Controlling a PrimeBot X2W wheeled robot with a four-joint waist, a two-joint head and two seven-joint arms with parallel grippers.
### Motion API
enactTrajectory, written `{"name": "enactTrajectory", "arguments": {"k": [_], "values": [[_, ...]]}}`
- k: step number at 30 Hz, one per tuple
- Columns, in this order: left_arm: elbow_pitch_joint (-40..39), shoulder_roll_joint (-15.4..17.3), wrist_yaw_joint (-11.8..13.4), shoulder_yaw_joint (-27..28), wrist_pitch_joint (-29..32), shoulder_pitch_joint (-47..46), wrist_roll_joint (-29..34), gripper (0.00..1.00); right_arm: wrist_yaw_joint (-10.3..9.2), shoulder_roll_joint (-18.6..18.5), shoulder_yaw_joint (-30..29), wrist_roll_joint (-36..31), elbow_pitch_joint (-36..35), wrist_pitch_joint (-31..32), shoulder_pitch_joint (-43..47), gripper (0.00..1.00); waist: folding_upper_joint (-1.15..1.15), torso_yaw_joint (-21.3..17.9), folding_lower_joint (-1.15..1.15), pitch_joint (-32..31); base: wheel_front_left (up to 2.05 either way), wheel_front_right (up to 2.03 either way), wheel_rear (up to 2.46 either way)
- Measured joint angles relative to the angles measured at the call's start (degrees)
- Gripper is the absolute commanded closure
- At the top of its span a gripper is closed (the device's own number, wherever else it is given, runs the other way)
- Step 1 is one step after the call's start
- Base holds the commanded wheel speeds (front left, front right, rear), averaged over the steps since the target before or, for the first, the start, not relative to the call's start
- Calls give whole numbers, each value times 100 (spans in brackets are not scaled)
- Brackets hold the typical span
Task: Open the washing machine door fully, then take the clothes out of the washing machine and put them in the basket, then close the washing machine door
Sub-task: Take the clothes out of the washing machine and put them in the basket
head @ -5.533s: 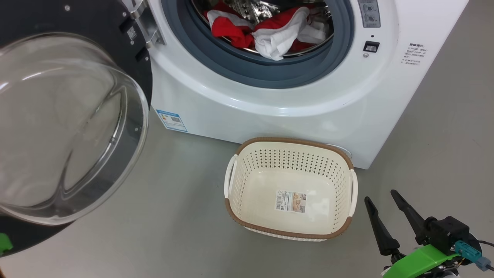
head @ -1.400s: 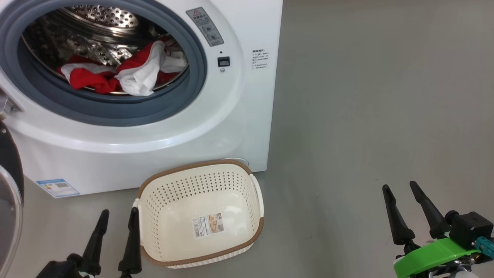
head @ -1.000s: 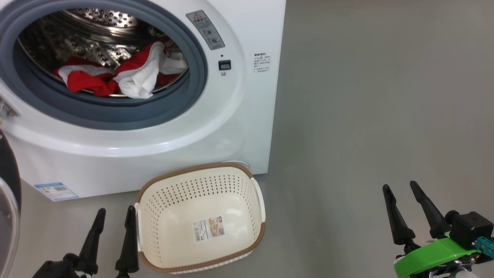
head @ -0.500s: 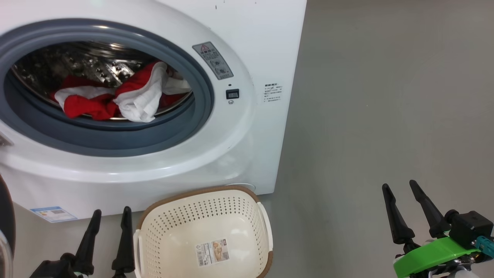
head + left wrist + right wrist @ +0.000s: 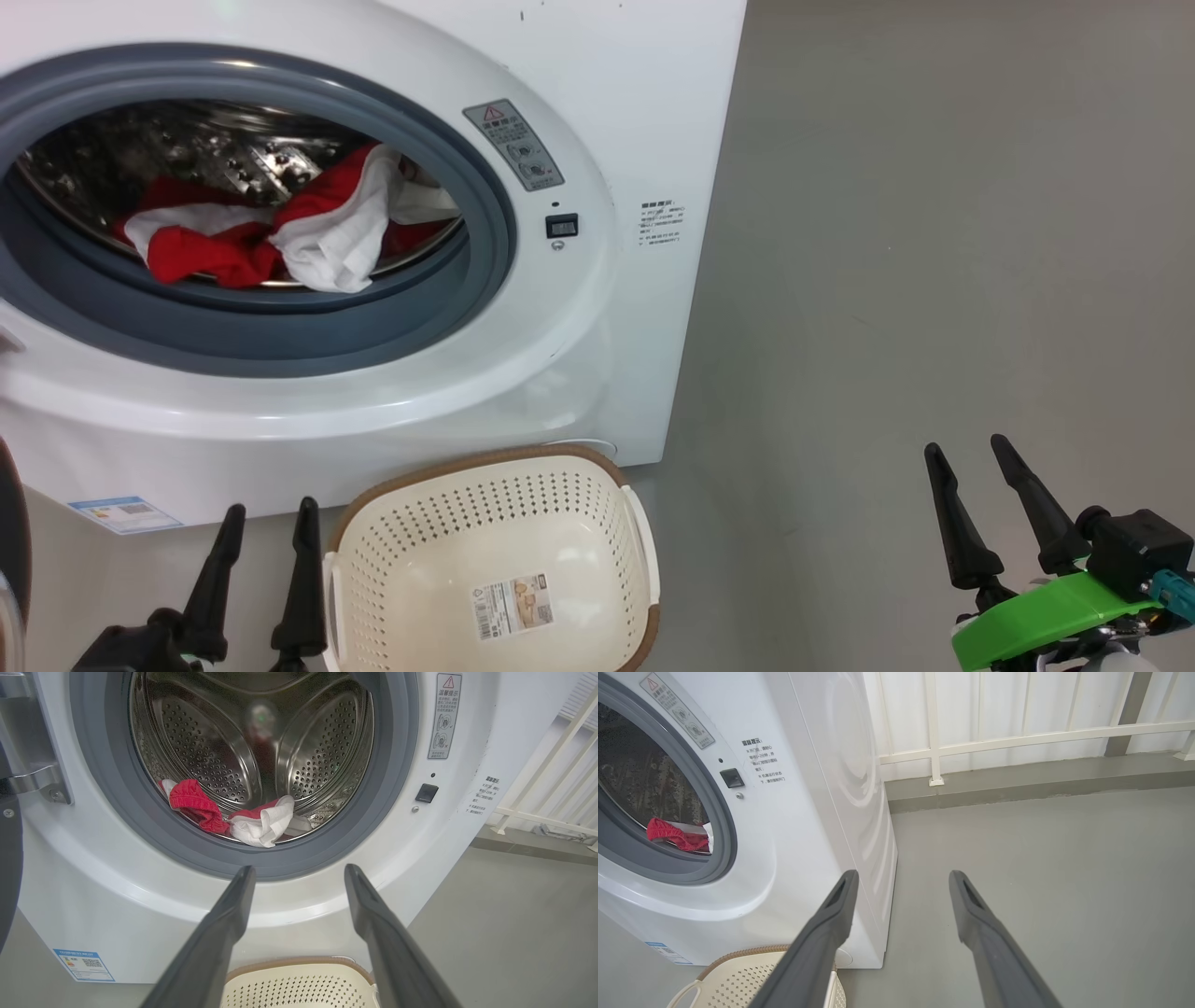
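Note:
The white washing machine (image 5: pixel 597 308) stands open, its grey ring around the steel drum (image 5: pixel 210 746). Red and white clothes (image 5: pixel 280 233) lie at the drum's front lip, also seen as clothes (image 5: pixel 243 819) in the left wrist view. A dark sliver of the washing machine door (image 5: pixel 11 551) shows at the far left edge. The cream basket (image 5: pixel 369 560) sits empty on the floor in front of the machine. My left gripper (image 5: pixel 268 513) is open, just left of the basket. My right gripper (image 5: pixel 966 450) is open over bare floor, far right.
Grey floor (image 5: pixel 934 233) spreads to the right of the machine. A white railing and wall (image 5: pixel 994 718) run behind it. A blue label (image 5: pixel 123 513) sits low on the machine's front.
The head camera has tilted up and turned since earlier, so the drum opening sits lower and the basket slid toward the bottom edge. My left gripper has opened, my right gripper stays open and the clothes lie as before.

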Motion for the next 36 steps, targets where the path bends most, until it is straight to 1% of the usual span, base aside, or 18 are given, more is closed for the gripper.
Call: {"name": "enactTrajectory", "arguments": {"k": [8,13,16,21,27,29,36], "values": [[114,-3,0,-2,0,-116,0,0,0,2,5,0,1,0,-69,0,0,-34,0,75,0,0,0],[267,-11,0,-44,0,-426,24,0,0,3,10,0,-4,0,-221,0,0,-78,0,187,0,0,0],[387,-19,0,-29,0,-704,116,0,0,4,16,0,-24,0,-253,0,0,-105,0,269,0,0,0],[858,-31,0,-32,0,-1543,410,0,0,5,30,1,-56,0,-319,0,0,-153,0,498,0,0,0],[1863,35,0,-71,0,-2499,520,0,0,69,42,2,-85,0,-560,0,0,-252,0,774,0,0,0],[2218,98,0,-76,0,-2836,642,0,0,114,44,2,-91,0,-614,0,0,-298,0,877,0,0,0],[3481,369,37,-25,0,-4113,748,0,0,214,29,7,-113,-1,-790,0,0,-482,0,1257,0,0,0]]}}
